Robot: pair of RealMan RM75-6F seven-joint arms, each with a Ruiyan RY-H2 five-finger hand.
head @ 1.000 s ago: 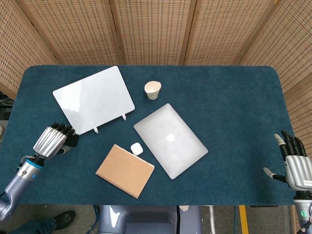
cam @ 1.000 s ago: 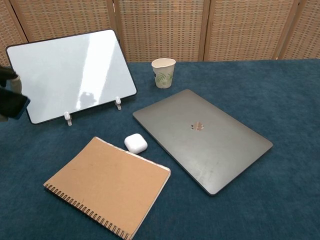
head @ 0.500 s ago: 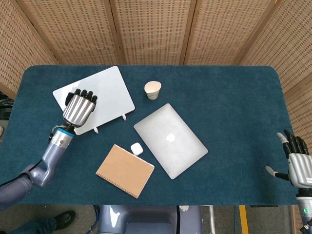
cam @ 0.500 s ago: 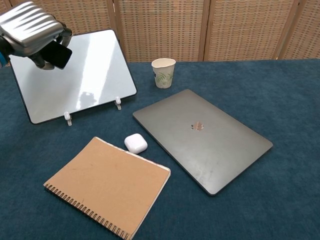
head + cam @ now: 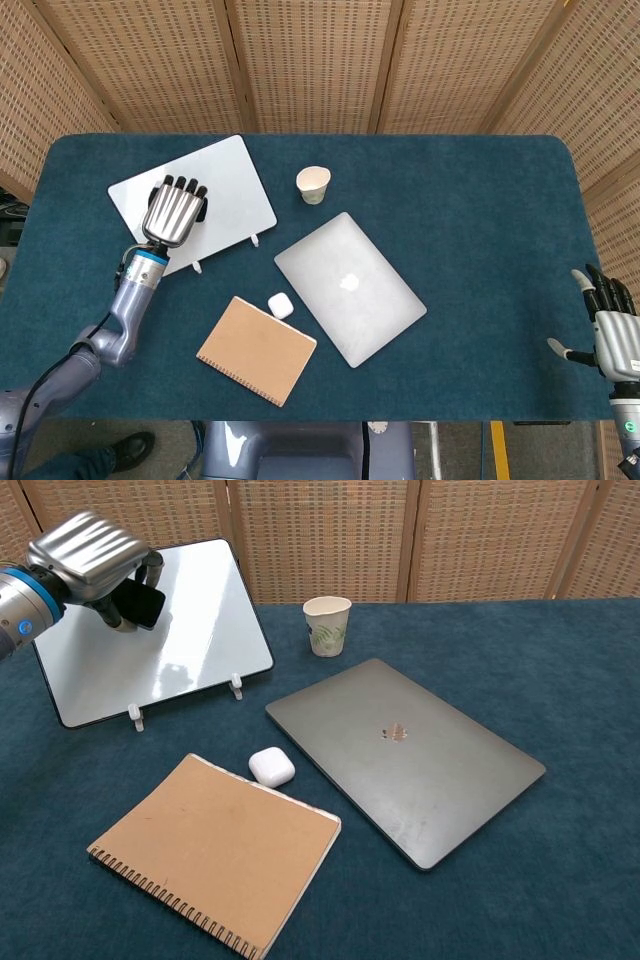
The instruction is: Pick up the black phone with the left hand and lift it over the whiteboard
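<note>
My left hand (image 5: 174, 212) (image 5: 92, 562) grips the black phone (image 5: 140, 602) and holds it in the air above the whiteboard (image 5: 225, 190) (image 5: 190, 630). In the chest view the phone pokes out under the silver knuckles; in the head view the hand hides nearly all of it. The whiteboard leans on two small white feet at the table's far left. My right hand (image 5: 612, 330) hovers at the table's right front edge with its fingers spread and nothing in it; the chest view does not show it.
A paper cup (image 5: 313, 184) (image 5: 327, 625) stands right of the whiteboard. A closed grey laptop (image 5: 349, 287) (image 5: 404, 756) lies mid-table. Next to it sit a white earbud case (image 5: 280, 305) (image 5: 271, 766) and a brown spiral notebook (image 5: 256, 349) (image 5: 215, 848).
My left hand rose from the table's left front side with the phone and swung to the right, over the whiteboard. The right hand sank slightly toward the frame's edge.
</note>
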